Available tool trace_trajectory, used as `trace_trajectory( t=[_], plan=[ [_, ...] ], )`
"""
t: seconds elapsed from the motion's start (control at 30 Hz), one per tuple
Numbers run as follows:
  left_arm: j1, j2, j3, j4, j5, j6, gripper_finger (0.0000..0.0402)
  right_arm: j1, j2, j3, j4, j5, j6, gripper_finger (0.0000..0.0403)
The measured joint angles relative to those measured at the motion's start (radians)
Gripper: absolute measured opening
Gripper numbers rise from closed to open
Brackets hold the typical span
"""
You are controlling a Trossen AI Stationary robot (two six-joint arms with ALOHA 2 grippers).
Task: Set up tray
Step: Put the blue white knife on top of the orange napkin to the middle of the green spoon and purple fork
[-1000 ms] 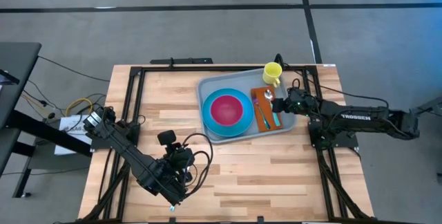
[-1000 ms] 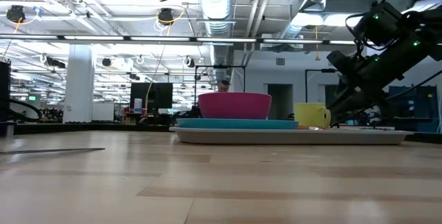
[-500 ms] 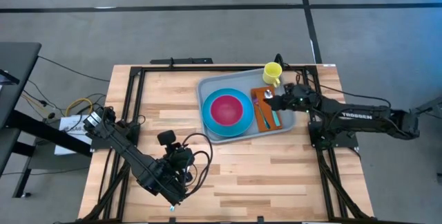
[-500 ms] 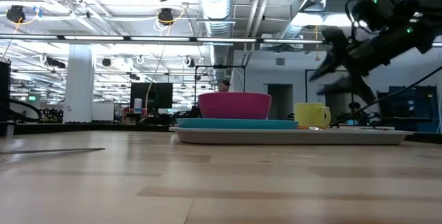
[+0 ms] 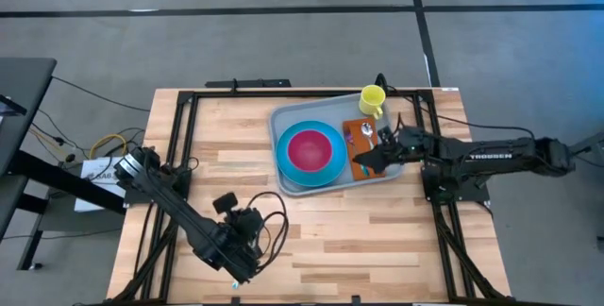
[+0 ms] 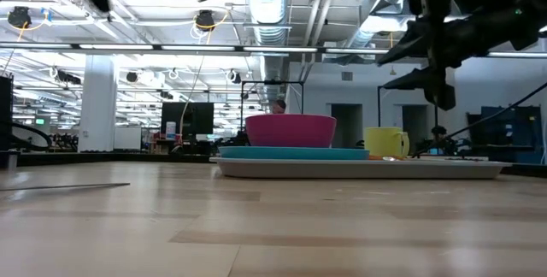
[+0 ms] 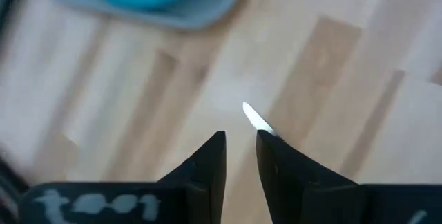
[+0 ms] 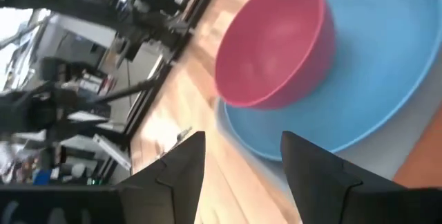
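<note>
The pale grey-blue tray (image 5: 288, 117) lies at the table's far right, also in the low view (image 6: 359, 168). On it sit a blue plate (image 5: 283, 160) bearing a pink bowl (image 5: 311, 148), and an orange napkin (image 5: 359, 141) with a spoon (image 5: 366, 129). A yellow cup (image 5: 372, 101) stands at the tray's far edge. My right gripper (image 5: 362, 161) hovers open above the napkin's near end, aimed at the bowl (image 8: 276, 37), with nothing between its fingers. My left gripper (image 5: 243, 254) hangs over a knife on the wood near the table's near-left, its fingers a narrow gap apart (image 7: 240, 137).
A black frame (image 5: 189, 108) runs along the table's edges. Wooden tabletop (image 5: 349, 230) stretches between the tray and the near edge. Cables and a white box (image 5: 94, 169) lie off the table's left side.
My right gripper has opened, risen off the napkin and swung toward the table's near edge, tipping up toward level. The spoon and napkin have stayed on the tray. My left gripper has sunk a little and turned.
</note>
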Motion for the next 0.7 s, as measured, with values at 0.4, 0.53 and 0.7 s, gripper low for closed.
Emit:
trace_trajectory(
  t=[0.4, 0.53, 0.7],
  plan=[
    [0.001, 0.000, -0.278, 0.505, 0.209, -0.113, 0.0082, 0.071, 0.000, 0.000, 0.006, 0.002, -0.140, 0.0182],
    [0.001, 0.000, -0.335, 0.571, 0.216, -0.122, 0.0094, 0.091, 0.000, 0.000, 0.009, 0.002, -0.211, 0.0181],
    [0.000, 0.000, -0.377, 0.569, 0.288, -0.155, 0.0111, 0.117, 0.001, 0.000, 0.037, 0.002, -0.301, 0.0184]
  ],
)
